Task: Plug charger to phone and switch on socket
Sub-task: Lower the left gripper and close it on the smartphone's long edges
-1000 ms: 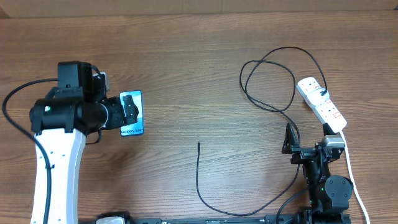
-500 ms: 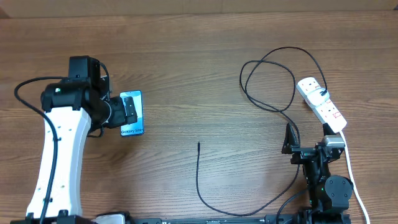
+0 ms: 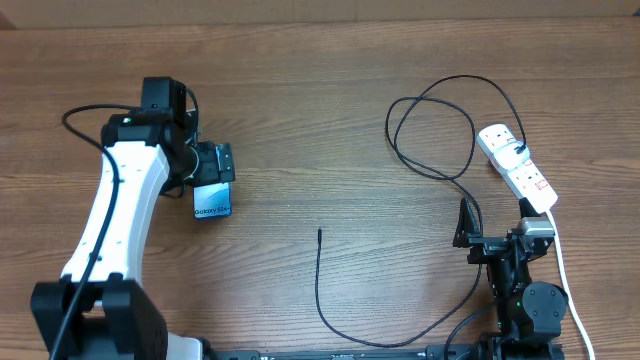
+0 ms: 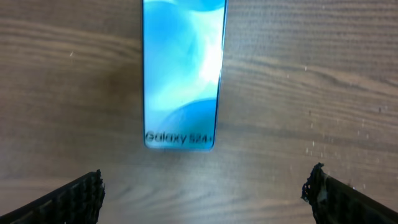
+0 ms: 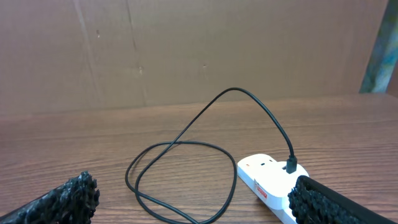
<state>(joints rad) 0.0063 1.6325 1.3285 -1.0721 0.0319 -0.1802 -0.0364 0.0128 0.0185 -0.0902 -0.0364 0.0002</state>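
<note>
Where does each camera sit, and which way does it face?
Overhead: above the table, looking down; left arm and right arm show.
Left wrist: looks down at the phone; open left fingers in bottom corners.
Right wrist: low, faces level toward the power strip; right fingers in bottom corners.
Shared: phone and power strip also appear overhead.

The wooden worktop (image 3: 320, 90) carries the phone (image 3: 212, 207) screen-up toward its left edge. The socket (image 3: 515, 165) lies near the right edge, and the charger (image 3: 318, 270) loops from it toward the near edge.
</note>
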